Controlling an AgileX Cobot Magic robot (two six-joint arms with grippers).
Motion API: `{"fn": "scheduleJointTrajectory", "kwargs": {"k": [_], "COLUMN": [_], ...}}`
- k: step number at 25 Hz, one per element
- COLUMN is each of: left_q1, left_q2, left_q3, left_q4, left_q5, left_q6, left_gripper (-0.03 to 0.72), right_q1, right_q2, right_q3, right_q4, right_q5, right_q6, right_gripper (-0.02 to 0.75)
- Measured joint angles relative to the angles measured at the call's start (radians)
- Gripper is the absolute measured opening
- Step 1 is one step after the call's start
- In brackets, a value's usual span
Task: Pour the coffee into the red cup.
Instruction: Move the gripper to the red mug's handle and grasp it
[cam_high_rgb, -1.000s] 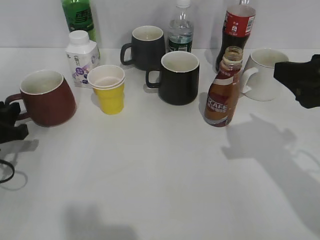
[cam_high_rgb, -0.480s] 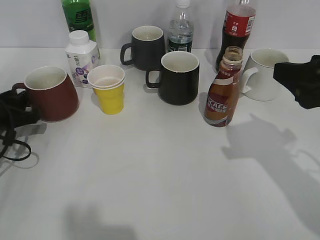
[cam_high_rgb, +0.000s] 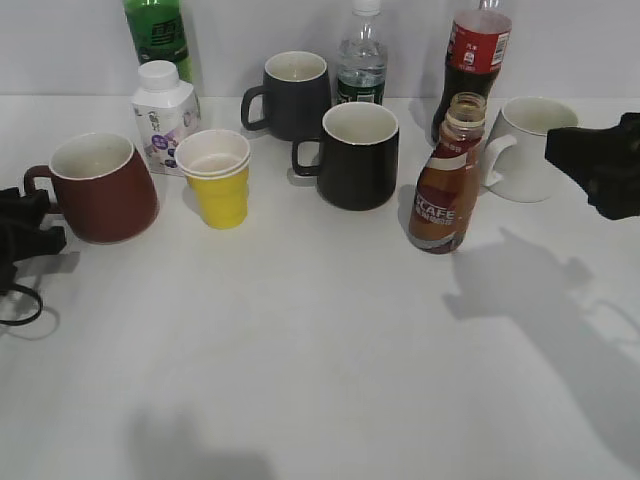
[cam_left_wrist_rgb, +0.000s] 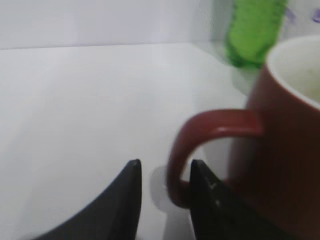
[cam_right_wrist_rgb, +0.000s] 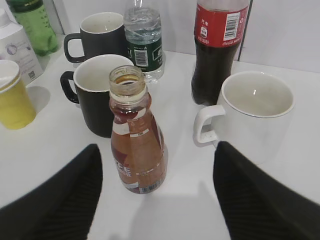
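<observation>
Landmark: black mug (cam_high_rgb: 355, 155), centre of the table (cam_high_rgb: 320, 350).

1. Coffee (cam_high_rgb: 446, 178): uncapped curvy bottle, upright, just right of the black mug, in front of the cola bottle (cam_high_rgb: 476, 60). Dark brown liquid fills it nearly to the neck.
2. Red cup (cam_high_rgb: 98, 187): upright, well left of the black mug, left of the yellow cup (cam_high_rgb: 218, 178); cream inside, handle (cam_left_wrist_rgb: 200, 145) pointing left.
3. Left gripper (cam_left_wrist_rgb: 165, 187): at the table's left edge, at the red cup's handle. Fingers slightly parted, 1 on each side of the handle's lower loop; the inner finger (cam_left_wrist_rgb: 205, 197) looks to touch it, but a firm pinch cannot be told.
4. Right gripper (cam_right_wrist_rgb: 155, 200): well right of the black mug, raised, fingers spread wide, facing the coffee, apart from it and holding nothing.
5. White mug (cam_high_rgb: 530, 148): right of the coffee, handle leftward.
6. Grey mug (cam_high_rgb: 293, 94), water bottle (cam_high_rgb: 361, 60): behind the black mug.
7. White carton (cam_high_rgb: 165, 115), green bottle (cam_high_rgb: 158, 35): behind the yellow cup.
</observation>
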Motion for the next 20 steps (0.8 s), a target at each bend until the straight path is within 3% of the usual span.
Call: {"fn": "scheduleJointTrajectory", "kwargs": {"k": [4,20], "left_q1": [0.059,0.080], "left_q2": [-0.025,-0.006], "left_q3": [0.000,-0.131], "left_q4": [0.135,0.238], "left_q5": [0.036,0.184], "left_q6": [0.000,0.000], "left_gripper": [0.260,0.260], "right_q1": [0.000,0.000], "right_q2": [0.000,0.010], "right_q3": [0.000,0.000], "right_q4": [-0.001,-0.001], "right_q5": [0.000,-0.002], "right_q6": [0.000,0.000], "right_gripper": [0.519,0.519]}}
